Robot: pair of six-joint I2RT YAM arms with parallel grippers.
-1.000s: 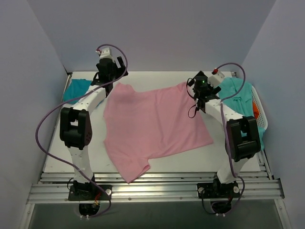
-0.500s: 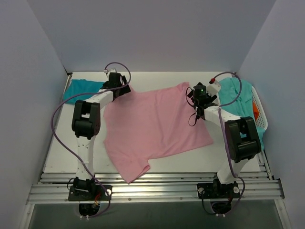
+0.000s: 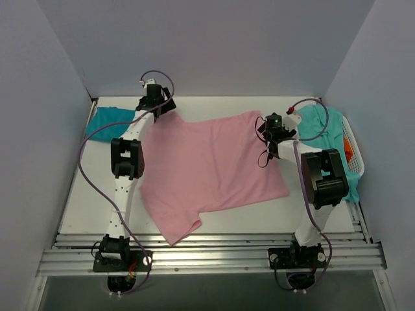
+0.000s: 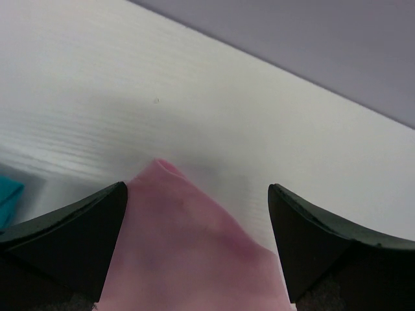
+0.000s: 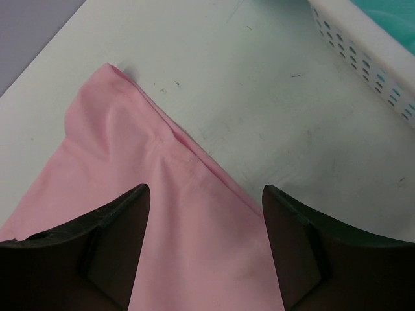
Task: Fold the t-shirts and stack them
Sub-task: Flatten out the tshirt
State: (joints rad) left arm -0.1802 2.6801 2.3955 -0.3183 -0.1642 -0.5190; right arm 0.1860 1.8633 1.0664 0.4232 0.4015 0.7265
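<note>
**Left arm reached farther out to the shirt's far corner**

On the table [image 3: 84, 207] the pink t-shirt [image 3: 207, 168] lay spread flat, largest of three. The teal t-shirt [image 3: 107, 122] sat far left, and the aqua-green t-shirt [image 3: 321, 129] sat by the one laundry basket [image 3: 353, 146]. The left hand [image 4: 198, 194] and right hand [image 5: 206, 194], the left open and the right partly open, straddled its far corners. The first fold looked pending, calling next for a pinch at both corners.

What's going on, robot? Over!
Left gripper open, right gripper partly open, at far corners of the pink shirt. Shirt flat, not folded yet. Nothing blocking.
</note>
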